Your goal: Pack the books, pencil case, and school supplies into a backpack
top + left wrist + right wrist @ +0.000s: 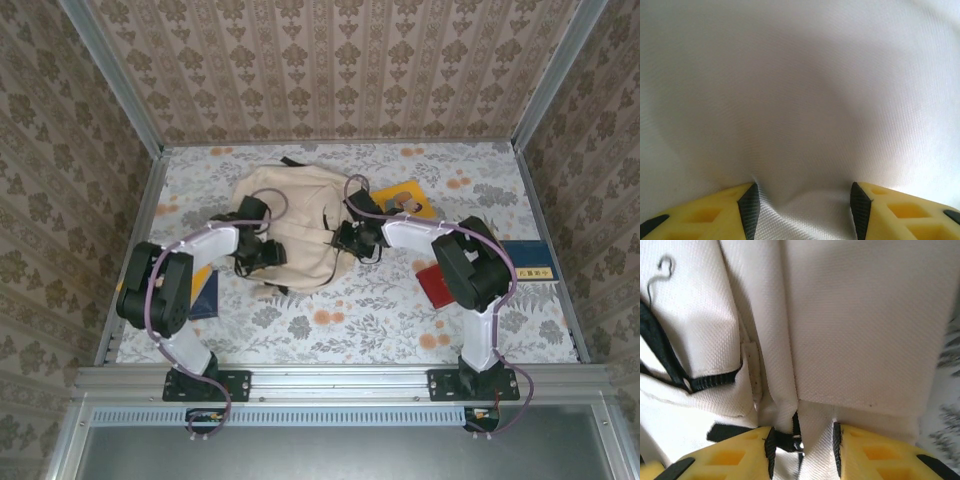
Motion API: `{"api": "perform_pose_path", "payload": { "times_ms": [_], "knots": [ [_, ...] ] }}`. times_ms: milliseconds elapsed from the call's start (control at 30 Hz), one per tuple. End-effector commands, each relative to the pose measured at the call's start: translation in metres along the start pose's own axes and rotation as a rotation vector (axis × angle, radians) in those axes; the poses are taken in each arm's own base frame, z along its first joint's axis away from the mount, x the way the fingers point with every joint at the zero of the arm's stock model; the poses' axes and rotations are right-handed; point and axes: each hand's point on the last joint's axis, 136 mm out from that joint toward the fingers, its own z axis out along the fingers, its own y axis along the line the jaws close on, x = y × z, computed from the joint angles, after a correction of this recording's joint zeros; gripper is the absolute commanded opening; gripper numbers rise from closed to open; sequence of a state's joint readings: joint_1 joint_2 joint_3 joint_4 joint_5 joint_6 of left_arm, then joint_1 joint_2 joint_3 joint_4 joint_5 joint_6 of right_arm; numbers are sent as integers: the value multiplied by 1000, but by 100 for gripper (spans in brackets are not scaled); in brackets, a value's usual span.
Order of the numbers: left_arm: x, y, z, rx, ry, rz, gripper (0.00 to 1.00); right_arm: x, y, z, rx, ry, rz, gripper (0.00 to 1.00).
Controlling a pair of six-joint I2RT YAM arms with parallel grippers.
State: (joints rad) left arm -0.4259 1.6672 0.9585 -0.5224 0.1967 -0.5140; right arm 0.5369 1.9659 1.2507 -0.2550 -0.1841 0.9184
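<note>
The cream-beige backpack [292, 205] lies in the middle of the table with both arms on it. My left gripper [262, 250] presses into its left side. In the left wrist view the fingers [747, 207] stand wide apart, open, and plain cream fabric [800, 100] bulges between them. My right gripper [350, 238] is at the bag's right side. There the pads [836, 447] are part open around a fold of fabric and a black zipper pull [790, 440]. The yellow book [408, 197] lies behind the right arm. The dark blue book [206, 292] lies partly under the left arm.
A red squarish pouch [434, 284] sits under the right arm's elbow. A blue flat box with a pale yellow label [528, 260] lies at the table's right edge. Metal rails and patterned walls enclose the table. Bare floral tablecloth [330, 320] lies in front of the bag.
</note>
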Motion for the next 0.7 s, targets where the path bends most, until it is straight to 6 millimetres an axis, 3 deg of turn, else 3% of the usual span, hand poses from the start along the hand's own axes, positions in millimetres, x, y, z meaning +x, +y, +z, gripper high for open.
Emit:
{"api": "perform_pose_path", "payload": {
  "times_ms": [0,67,133,267,367,500,667],
  "knots": [
    [67,-11,10,-20,168,-11,54,-6,-9,-4,44,4,-29,40],
    [71,-19,3,-24,149,7,54,-9,-12,-15,56,-8,-46,42],
    [62,-32,-10,-2,107,37,56,-13,-16,-28,76,-28,-72,45],
    [25,-69,-47,81,-17,123,64,-18,-13,-60,92,-65,-138,52],
    [0,-90,-65,128,-93,160,67,-11,-14,-71,93,-49,-170,52],
    [-29,-110,-68,175,-154,154,69,7,-24,-69,96,16,-191,52],
    [-58,-111,-53,163,-164,112,68,26,-26,-64,96,103,-241,48]
  ]
}}
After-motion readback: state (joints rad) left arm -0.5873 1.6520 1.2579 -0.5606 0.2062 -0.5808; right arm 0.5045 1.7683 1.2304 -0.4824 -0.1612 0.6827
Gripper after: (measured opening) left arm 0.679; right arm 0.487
